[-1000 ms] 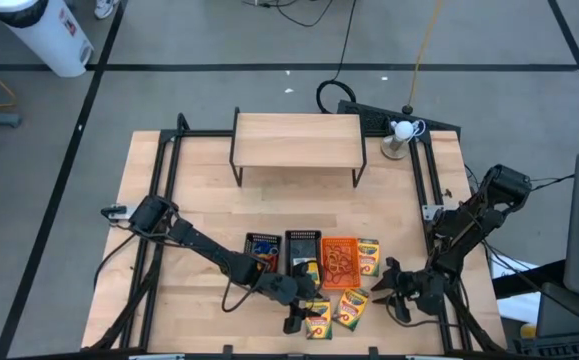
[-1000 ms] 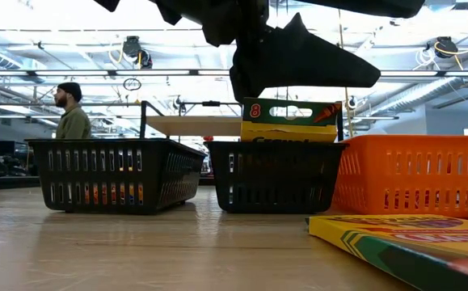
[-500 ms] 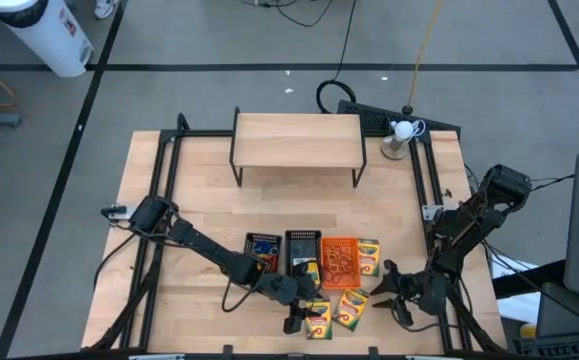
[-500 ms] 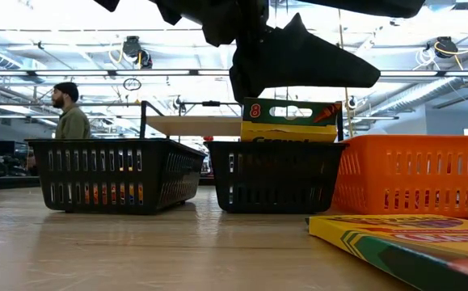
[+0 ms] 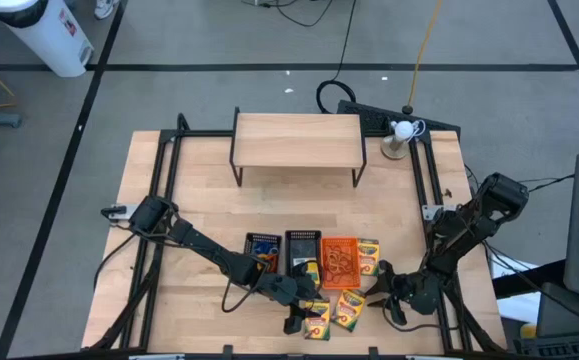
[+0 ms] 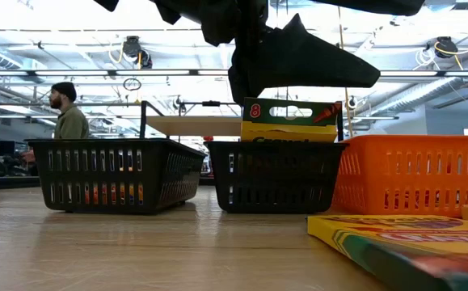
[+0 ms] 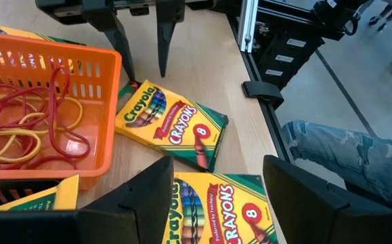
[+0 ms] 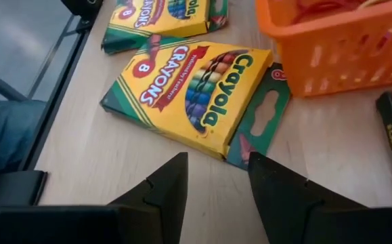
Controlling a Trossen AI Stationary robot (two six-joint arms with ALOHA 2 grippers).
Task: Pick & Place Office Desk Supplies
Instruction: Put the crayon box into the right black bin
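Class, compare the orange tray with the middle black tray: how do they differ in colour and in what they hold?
Colour: the orange tray is bright orange, the middle black tray is black.
Contents: the orange tray holds loose red and yellow rubber bands; the black tray holds a crayon box standing up above its rim.
Shared: both are slotted mesh trays, side by side on the table.

The left gripper (image 5: 299,318) hung low near the table's front edge with its fingers spread apart. The right gripper (image 5: 377,291) reached inward, fingers parted.
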